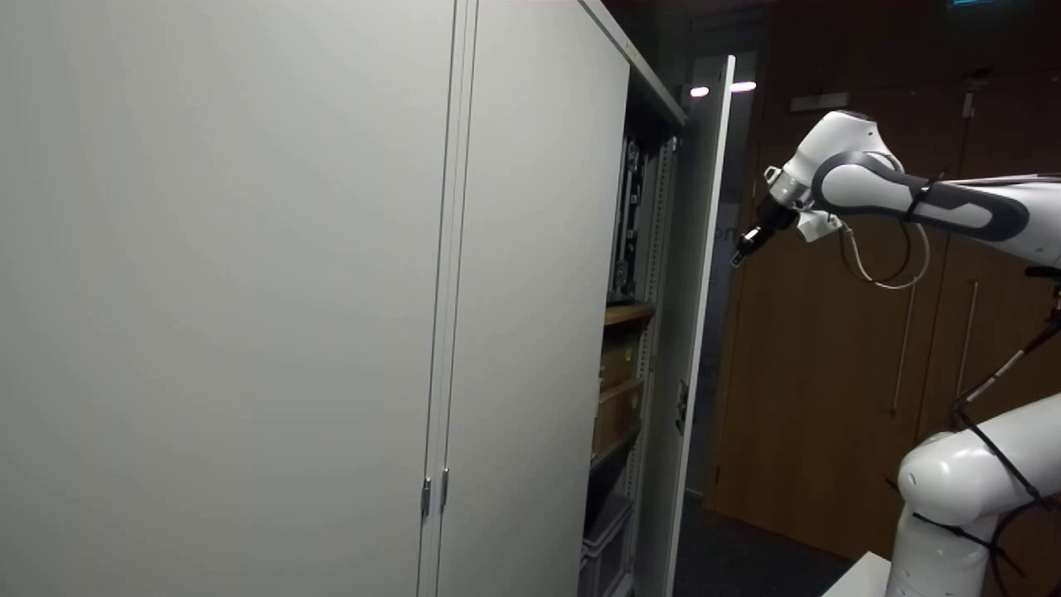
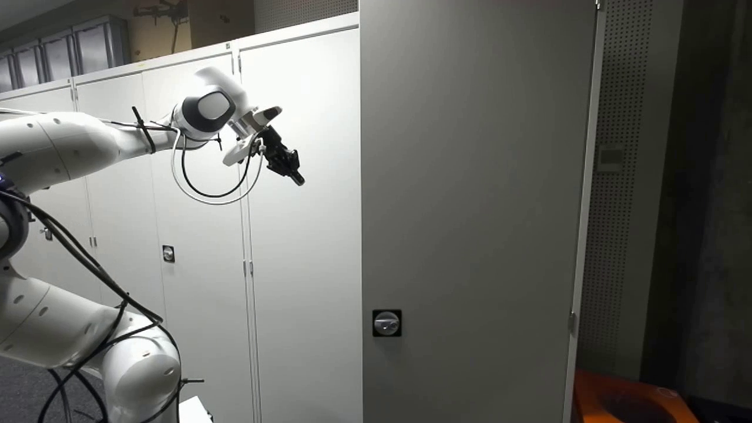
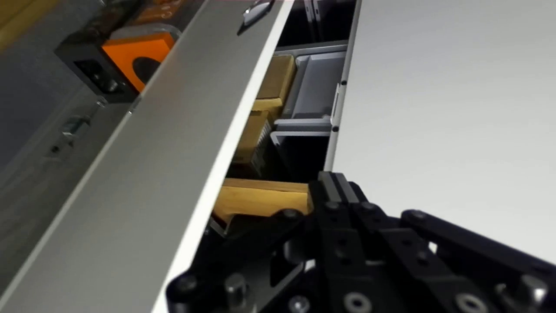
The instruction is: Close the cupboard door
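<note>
1 cupboard door (image 2: 476, 194) stands open, brown boxes (image 3: 275, 78) visible inside; the gripper (image 3: 339, 188) hangs near the door, 2 fingers together.

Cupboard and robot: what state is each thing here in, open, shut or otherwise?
Cupboard door, open, swung outward
Other grey doors, shut
Wooden double doors, seemingly shut
Latch knob, cannot tell whether turned
Cardboard boxes, cannot tell whether sealed
Robot arm, raised, bent
Robot jaws, shut, holding nothing

The tall, narrow grey cupboard door (image 2: 476, 200) stands upright and open
</note>
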You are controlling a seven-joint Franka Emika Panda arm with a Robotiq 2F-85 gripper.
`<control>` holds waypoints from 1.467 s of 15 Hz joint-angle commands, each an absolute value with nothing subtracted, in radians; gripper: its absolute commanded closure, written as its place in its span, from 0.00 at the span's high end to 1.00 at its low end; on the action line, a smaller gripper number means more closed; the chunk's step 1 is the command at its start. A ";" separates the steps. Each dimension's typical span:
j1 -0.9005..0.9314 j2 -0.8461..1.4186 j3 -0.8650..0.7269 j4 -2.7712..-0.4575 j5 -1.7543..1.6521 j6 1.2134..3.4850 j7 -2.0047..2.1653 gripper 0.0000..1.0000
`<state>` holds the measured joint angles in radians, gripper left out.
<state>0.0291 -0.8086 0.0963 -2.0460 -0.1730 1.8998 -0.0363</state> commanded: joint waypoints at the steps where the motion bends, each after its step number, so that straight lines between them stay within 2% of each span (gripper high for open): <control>1: -0.041 -0.860 0.053 -2.064 -0.215 1.874 0.020 0.00; 5: -0.107 -0.859 -0.028 -2.074 -0.242 1.913 0.029 0.00; 10: -0.119 -0.811 -0.125 -2.101 -0.248 2.081 -0.028 0.00; 15: -0.062 -0.716 -0.190 -2.097 -0.195 2.289 -0.155 0.00; 22: 0.084 -0.585 -0.275 -2.063 -0.012 2.452 -0.357 0.00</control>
